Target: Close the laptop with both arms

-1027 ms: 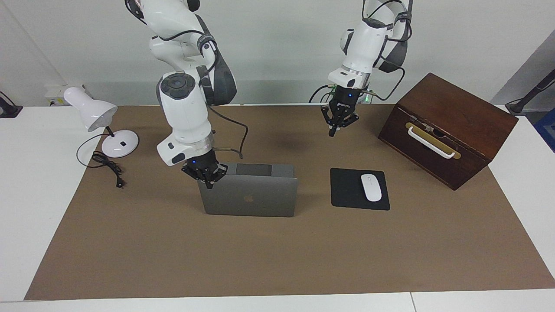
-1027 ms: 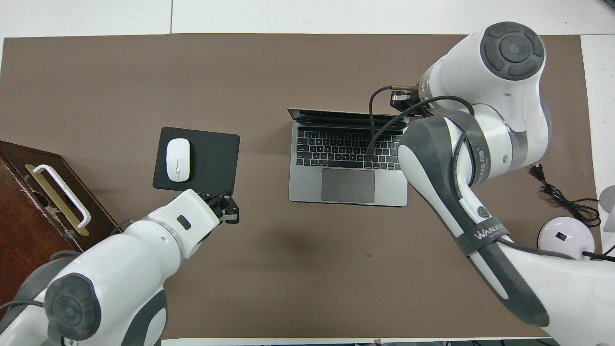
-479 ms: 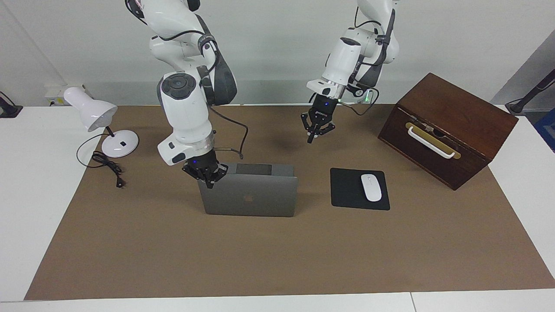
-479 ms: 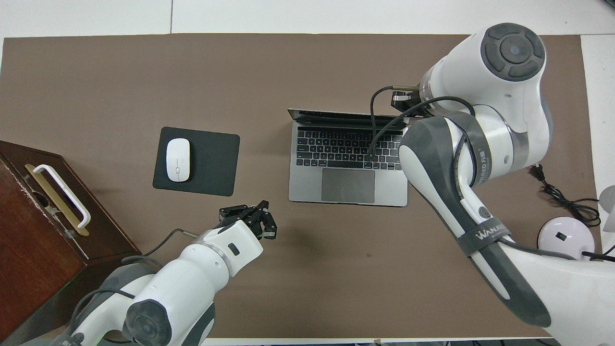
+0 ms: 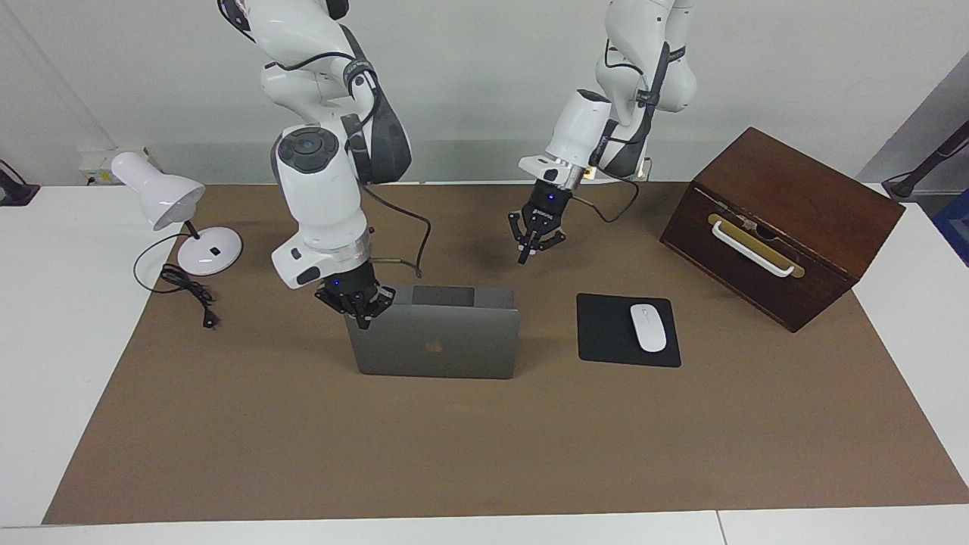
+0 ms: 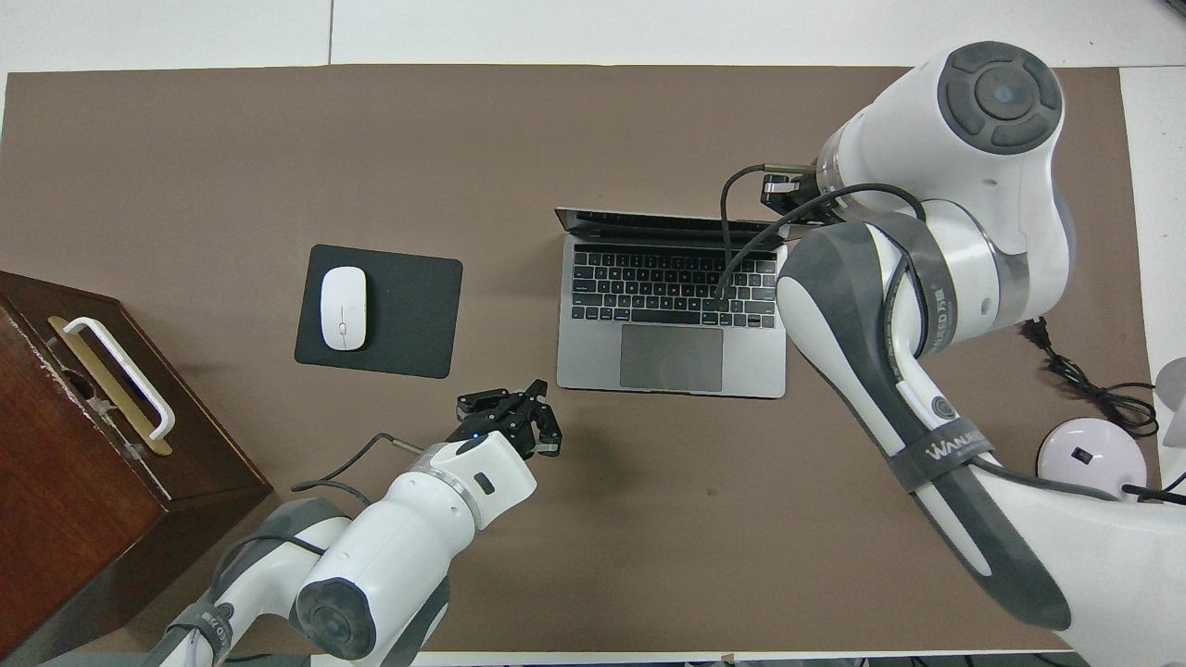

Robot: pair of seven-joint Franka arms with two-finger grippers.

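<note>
A brown mat point(image 5: 484, 439) is spread over the white table point(image 5: 45, 318). A wooden box point(image 5: 783, 223) with a white handle is set at the left arm's end of the table. The open laptop point(image 5: 435, 341) is found near the middle of the mat, its lid upright, its keyboard turned toward the robots. At the right arm's end a white lamp point(image 5: 170, 208) is placed with its black cord point(image 5: 185, 291) beside it. A black pad point(image 5: 624, 329) is laid between laptop and box, and a white mouse point(image 5: 648, 327) is rested on it.

The right gripper point(image 5: 365, 319) is pressed against the top corner of the lid at the right arm's end, its fingertips closed with nothing between them. The left gripper point(image 5: 524, 256) is held in the air over bare mat, fingertips likewise shut and empty.
</note>
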